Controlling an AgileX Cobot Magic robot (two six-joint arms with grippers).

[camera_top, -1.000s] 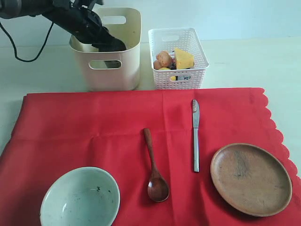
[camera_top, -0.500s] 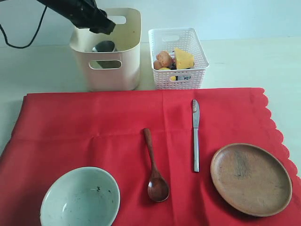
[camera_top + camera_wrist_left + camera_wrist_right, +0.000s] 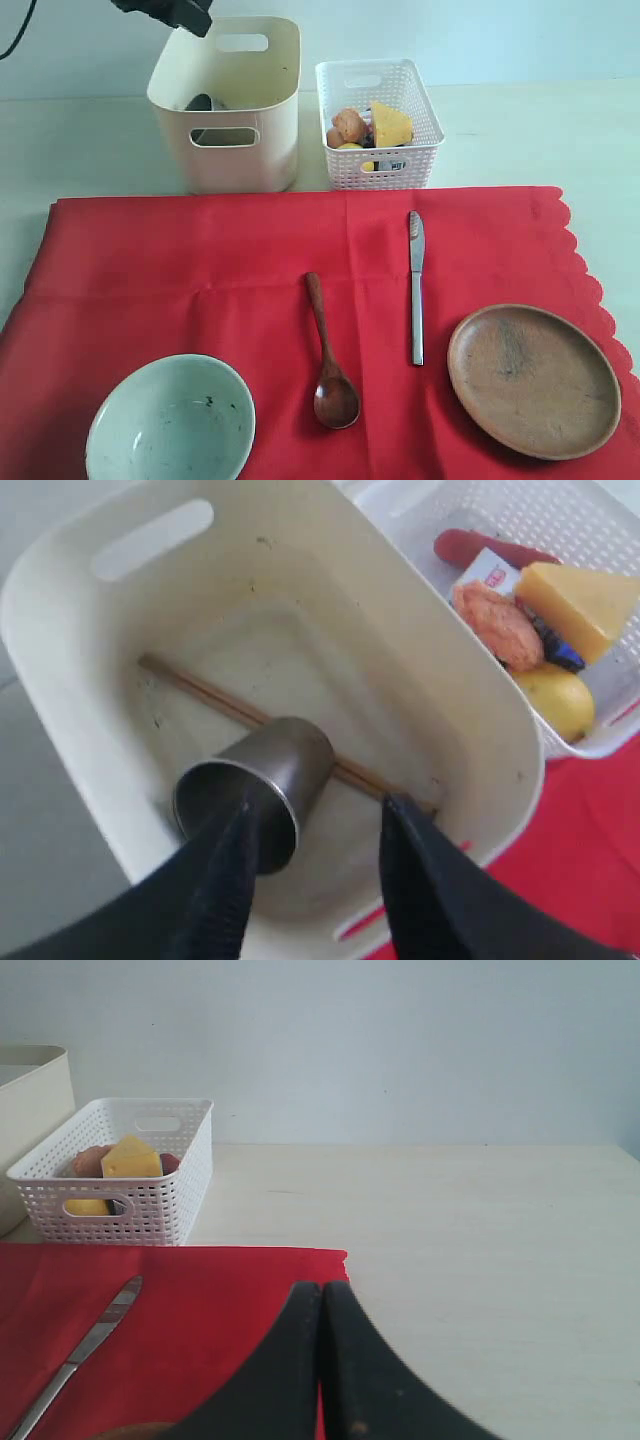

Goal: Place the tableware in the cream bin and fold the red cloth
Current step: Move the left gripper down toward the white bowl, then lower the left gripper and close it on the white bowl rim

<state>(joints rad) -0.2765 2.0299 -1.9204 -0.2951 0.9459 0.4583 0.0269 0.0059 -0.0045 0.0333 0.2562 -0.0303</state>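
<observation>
The cream bin (image 3: 240, 150) stands at the back left. Inside it a steel cup (image 3: 270, 780) lies on its side across the wooden chopsticks (image 3: 200, 692). My left gripper (image 3: 320, 805) hovers above the bin, open, with nothing between its fingers; in the exterior view it (image 3: 180, 15) sits at the top edge. On the red cloth (image 3: 200, 260) lie the pale bowl (image 3: 170, 420), the dark wooden spoon (image 3: 328, 360), the silver knife (image 3: 416, 290) and the brown plate (image 3: 533, 380). My right gripper (image 3: 322, 1288) is shut and empty, held high off the cloth's near right side.
A white lattice basket (image 3: 378, 165) holding cheese, a lemon and other food stands right of the bin. Bare pale tabletop (image 3: 480, 1220) stretches behind and to the right of the cloth. The wall rises close behind the bins.
My left gripper has risen up and to the left out of the bin. The steel cup stays lying inside. The right gripper has not moved.
</observation>
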